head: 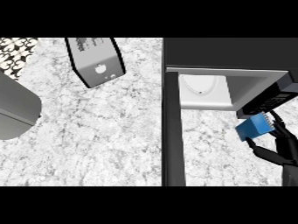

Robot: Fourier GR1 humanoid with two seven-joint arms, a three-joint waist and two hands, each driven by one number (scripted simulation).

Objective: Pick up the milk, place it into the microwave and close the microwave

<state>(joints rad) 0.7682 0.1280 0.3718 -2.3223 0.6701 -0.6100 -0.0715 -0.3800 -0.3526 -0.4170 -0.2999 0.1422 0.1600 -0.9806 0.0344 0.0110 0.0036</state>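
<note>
Closest to my view, at the far left, is a broad grey object standing on the desk; my left hand is out of view, so I say nothing of its fingers. Moving right across the speckled desk (99,140), a pale toaster (96,59) lies at an angle near the far edge, well apart from everything I need. Next comes the door (172,131) of the microwave (235,52), swung open toward me and seen edge-on as a black bar running down the view. Just beyond it the cavity is open, with a pale plate (201,87) on its floor. Further right the control panel (274,99) faces me, and just below it is the milk (253,127), a blue carton pinched between the curled fingers and thumb of my right hand (285,148), lifted off the desk and tilted. What matters here: the carton sits to the right of the opening, in front of the panel rather than the cavity, so I judge it has to travel left and away from me to go in. The door stands between the carton and my left arm, so I judge the left side is better placed to close it.
</note>
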